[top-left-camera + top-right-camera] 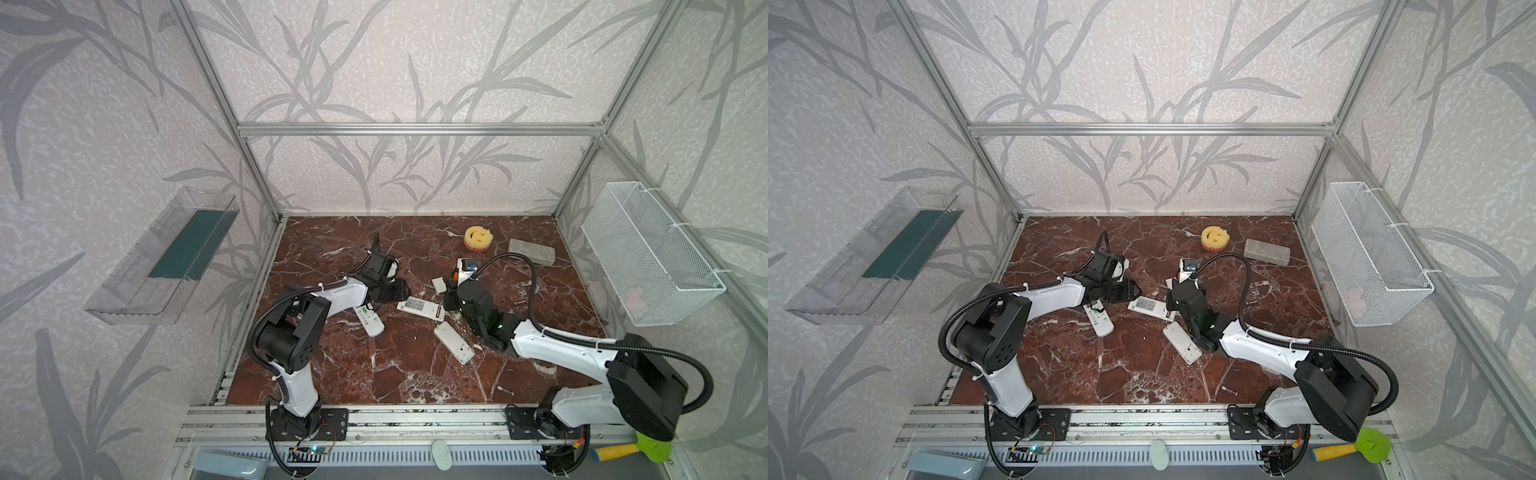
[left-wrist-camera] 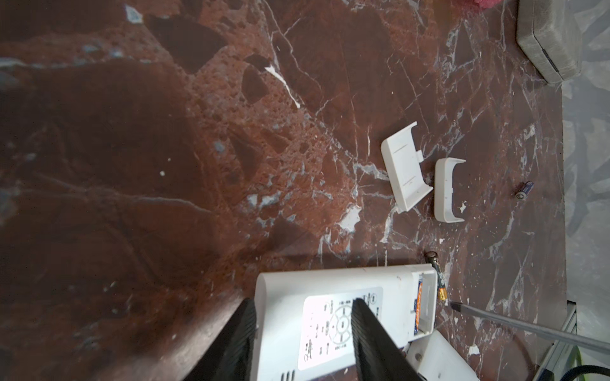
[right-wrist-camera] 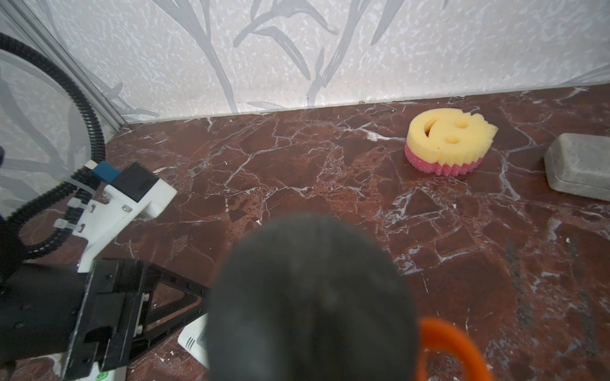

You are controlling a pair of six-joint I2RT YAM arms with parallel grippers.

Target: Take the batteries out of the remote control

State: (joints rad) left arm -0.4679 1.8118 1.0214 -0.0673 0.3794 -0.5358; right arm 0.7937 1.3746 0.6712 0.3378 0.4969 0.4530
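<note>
The white remote control (image 2: 330,290) lies back up mid-table, its cover off. One orange battery (image 2: 418,306) sits in its open compartment, a dark one (image 2: 437,275) lies against that end, and a third (image 2: 525,190) lies farther off. My left gripper (image 2: 303,300) stands over the remote's other end with fingers apart: one beside the end, one over the label. My right gripper (image 1: 449,300) holds an orange-handled screwdriver (image 2: 528,326), whose tip is next to the dark battery. A dark blur hides the right jaws in the right wrist view.
Two white covers (image 2: 404,168) (image 2: 447,191) lie past the remote. Two more remotes (image 1: 370,321) (image 1: 454,343) lie nearby, and a loose battery (image 1: 505,390) lies near the front edge. A yellow sponge (image 1: 478,237) and a grey case (image 1: 532,250) sit at the back. A wire basket (image 1: 648,253) hangs right.
</note>
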